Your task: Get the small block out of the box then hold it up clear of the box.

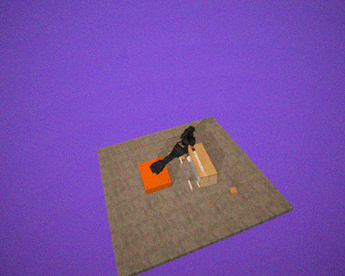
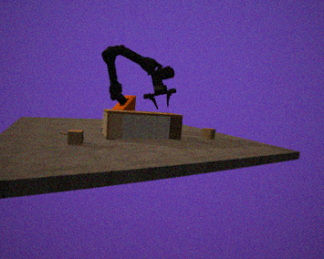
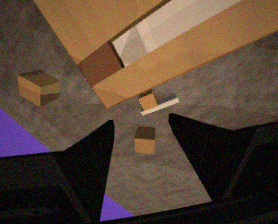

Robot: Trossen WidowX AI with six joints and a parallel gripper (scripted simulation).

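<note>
- In wrist view, a block (image 3: 145, 140) lies at 6 o'clock from the open, empty gripper (image 1: 189, 136) (image 2: 161, 107) (image 3: 141, 120), another block (image 3: 39, 87) (image 2: 208, 133) at 10
- The box (image 1: 207, 161) (image 2: 113, 125) (image 3: 200, 55) stands at 1
- Outside it, the small block (image 1: 184, 159) (image 3: 147, 101) sits at 12

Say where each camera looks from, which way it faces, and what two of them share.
Top: high above and off to one side, looking obliquely down on the table; the arm and its orange base show.
Exterior: low, across the box from the base, looking slightly down; arm and tool show.
Wrist: on the arm by the tool, looking down past its two fingers at box and table.
Shared: top and exterior both show arm, base and box.
</note>
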